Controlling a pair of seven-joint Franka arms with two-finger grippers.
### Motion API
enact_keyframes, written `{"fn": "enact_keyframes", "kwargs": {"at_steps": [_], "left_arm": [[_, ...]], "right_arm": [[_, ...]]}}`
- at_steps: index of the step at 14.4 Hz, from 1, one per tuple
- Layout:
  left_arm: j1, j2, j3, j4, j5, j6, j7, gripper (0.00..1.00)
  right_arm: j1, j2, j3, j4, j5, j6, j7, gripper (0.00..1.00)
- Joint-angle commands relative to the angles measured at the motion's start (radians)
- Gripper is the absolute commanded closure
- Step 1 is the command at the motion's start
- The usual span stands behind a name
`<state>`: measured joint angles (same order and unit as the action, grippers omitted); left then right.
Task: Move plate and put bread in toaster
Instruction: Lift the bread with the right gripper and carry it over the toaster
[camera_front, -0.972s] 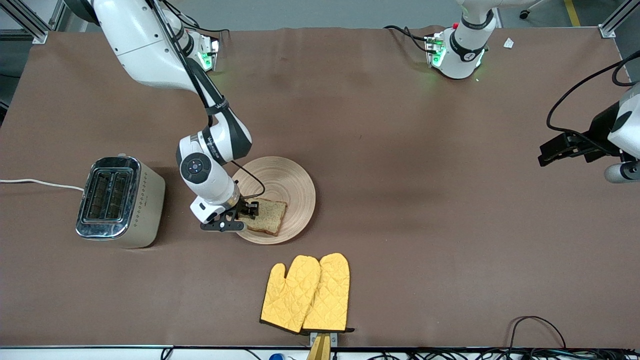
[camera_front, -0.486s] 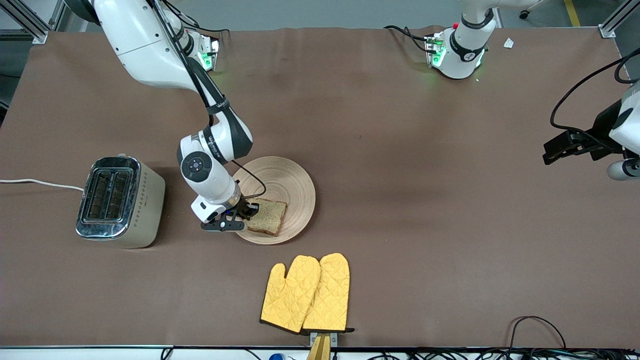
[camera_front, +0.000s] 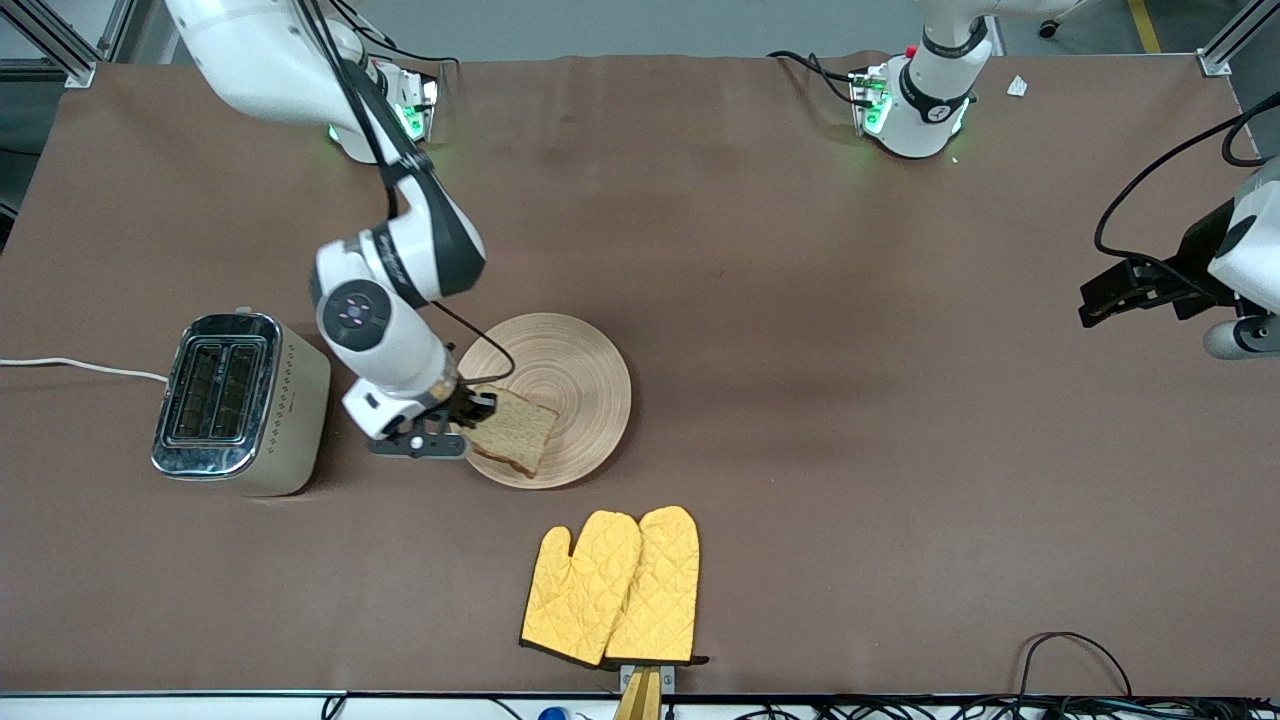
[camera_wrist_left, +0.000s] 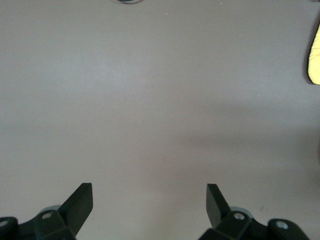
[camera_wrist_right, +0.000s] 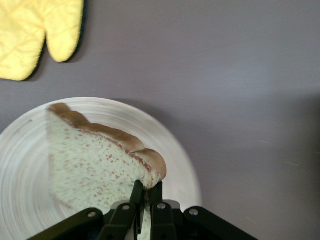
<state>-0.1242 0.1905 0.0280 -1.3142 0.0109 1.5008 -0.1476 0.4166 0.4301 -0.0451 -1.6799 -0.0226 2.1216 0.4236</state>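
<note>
- Holding the square slice of brown bread (camera_front: 512, 431) by one edge, the right arm's black two-finger gripper (camera_front: 470, 411) hangs over the rim of the round, pale wooden plate (camera_front: 580, 375) at the side toward the right arm's end of the table.
- Its fingers (camera_wrist_right: 136, 196) are clamped tight on the crust, as the right wrist view shows up close.
- That same close view shows the bread (camera_wrist_right: 95, 160) tilted above the plate (camera_wrist_right: 170, 150), with the dark crust along its upper edge. The front view shows the slice partly over the plate's rim.
- The front view alone shows the boxy cream toaster with a shiny top (camera_front: 238, 400). It stands on the brown table (camera_front: 800, 450) near the plate, toward the right arm's end, with the gripper and bread between the two.
- A white cord (camera_front: 80, 367) runs from the toaster toward the table's edge.
- A pair of yellow quilted oven mitts (camera_front: 615, 585) lies nearer to the front camera than the plate. The right wrist view shows them too (camera_wrist_right: 37, 35).
- The left arm waits at its own end of the table. Its gripper (camera_wrist_left: 149, 205) hangs over bare brown table, fingers spread wide apart and holding nothing. The front view shows that gripper (camera_front: 1120, 295) well apart from the plate.
</note>
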Motion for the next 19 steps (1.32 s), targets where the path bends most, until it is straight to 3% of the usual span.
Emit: {"fn": "enact_keyframes", "kwargs": {"at_steps": [1,3,7,9,13,19], "left_arm": [[-0.005,-0.014,0.004,-0.014,-0.009,-0.013,0.008,0.00],[-0.003,-0.007,0.003,-0.013,-0.012,-0.011,0.008,0.00],[-0.012,0.009,0.001,0.000,-0.012,-0.011,-0.006,0.00],[-0.009,0.007,-0.008,-0.002,-0.012,-0.011,-0.006,0.00],[0.001,0.010,-0.008,-0.002,-0.014,-0.011,0.002,0.00],[-0.002,0.013,-0.008,-0.002,-0.012,-0.011,0.007,0.00]], "right_arm": [[-0.001,-0.051,-0.041,0.127,-0.113,-0.286,0.006,1.00],[-0.009,-0.050,-0.050,0.213,-0.257,-0.454,-0.018,1.00],[-0.053,-0.051,-0.055,0.221,-0.520,-0.607,-0.219,1.00],[-0.091,-0.050,-0.055,0.209,-0.549,-0.612,-0.276,1.00],[-0.099,-0.042,-0.055,0.184,-0.732,-0.664,-0.335,1.00],[-0.121,0.004,-0.056,0.184,-0.760,-0.667,-0.312,0.99]]}}
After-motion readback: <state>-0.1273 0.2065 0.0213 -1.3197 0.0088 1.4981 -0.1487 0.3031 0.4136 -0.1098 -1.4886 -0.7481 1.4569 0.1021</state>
